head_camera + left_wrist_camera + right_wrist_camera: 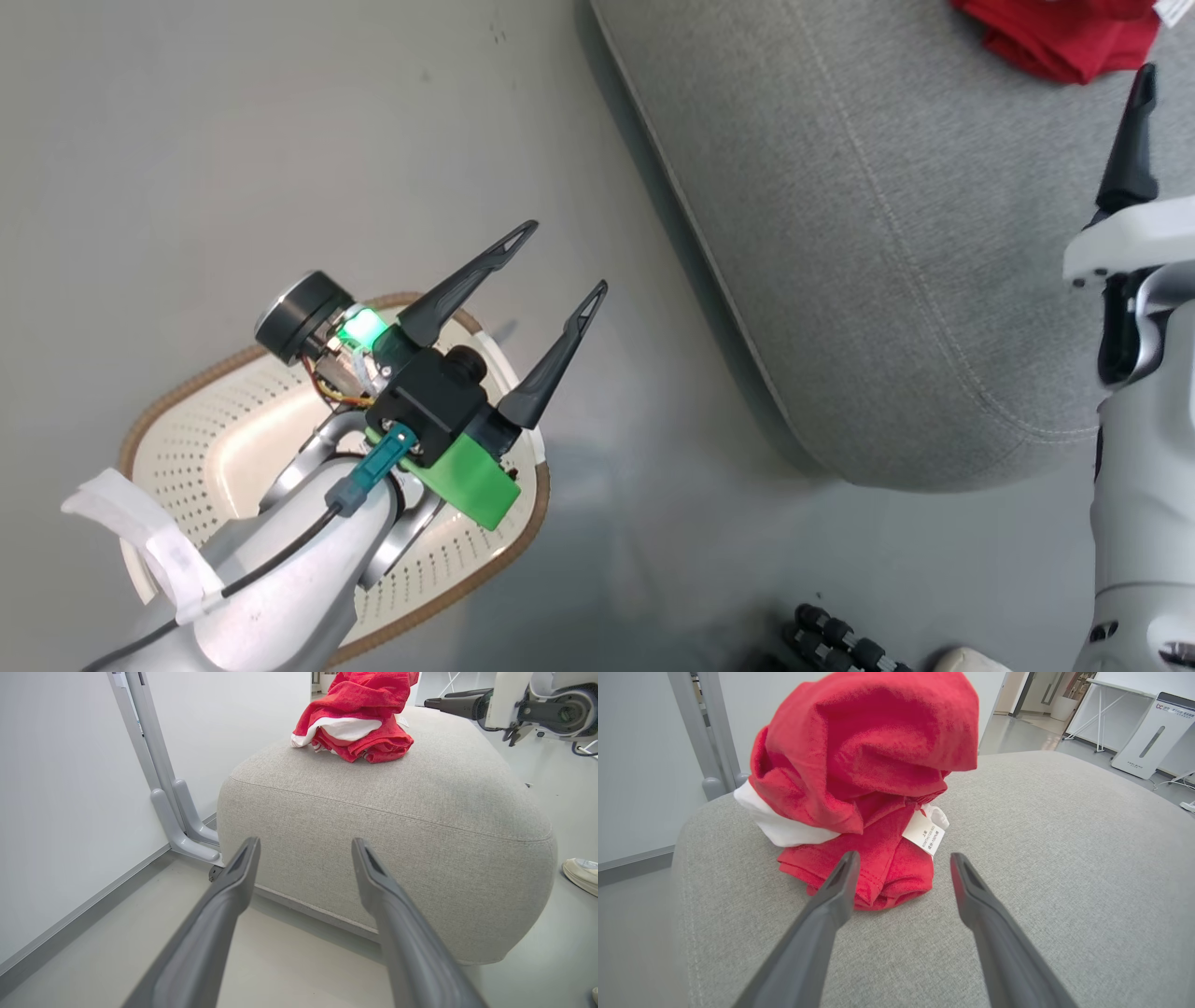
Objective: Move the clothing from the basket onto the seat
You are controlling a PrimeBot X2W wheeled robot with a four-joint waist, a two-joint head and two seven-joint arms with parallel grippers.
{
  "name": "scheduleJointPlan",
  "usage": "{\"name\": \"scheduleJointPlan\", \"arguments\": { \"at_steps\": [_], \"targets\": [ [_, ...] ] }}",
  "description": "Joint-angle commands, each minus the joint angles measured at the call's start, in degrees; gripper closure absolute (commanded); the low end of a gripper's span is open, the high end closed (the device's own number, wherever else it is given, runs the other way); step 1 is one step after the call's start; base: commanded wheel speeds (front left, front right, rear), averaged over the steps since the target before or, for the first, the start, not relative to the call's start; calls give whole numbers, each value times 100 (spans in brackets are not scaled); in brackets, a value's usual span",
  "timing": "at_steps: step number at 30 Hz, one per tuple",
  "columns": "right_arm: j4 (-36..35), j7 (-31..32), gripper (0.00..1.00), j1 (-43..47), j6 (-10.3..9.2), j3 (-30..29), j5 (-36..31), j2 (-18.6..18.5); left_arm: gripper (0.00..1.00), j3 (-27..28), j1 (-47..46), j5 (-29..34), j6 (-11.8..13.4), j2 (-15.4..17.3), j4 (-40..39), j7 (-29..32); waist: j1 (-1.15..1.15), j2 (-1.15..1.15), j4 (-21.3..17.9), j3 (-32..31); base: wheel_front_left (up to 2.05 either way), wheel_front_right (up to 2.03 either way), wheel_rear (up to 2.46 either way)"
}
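Right wrist view, centre: red clothing (pixel 864 788) heaped on the grey seat (pixel 1064 858), white paper tag (pixel 929 836) showing; right gripper (pixel 903 856) jaws apart just before it, holding nothing. Head view, lower left: left gripper (pixel 567 256), jaws apart, over the basket (pixel 149 411).

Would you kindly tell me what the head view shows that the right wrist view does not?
The head view has the basket, with no clothing visible inside, and the open left claw. The right wrist view has the clothing's white band and a white table beyond. Both share the red clothing lying on the grey seat, with the right claw near it.
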Motion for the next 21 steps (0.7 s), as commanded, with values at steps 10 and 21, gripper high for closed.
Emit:
{"name": "scheduleJointPlan", "arguments": {
  "at_steps": [10,21],
  "targets": [
    [-693,-1,0,834,-8,963,421,10,0,225,546,-307,240,-175,342,-179,0,53,161,-1108,0,0,0],
    [-1198,-1,0,1353,-8,1859,842,15,0,826,1016,-456,434,-450,381,-206,0,53,802,-1779,0,0,0]
  ]
}}
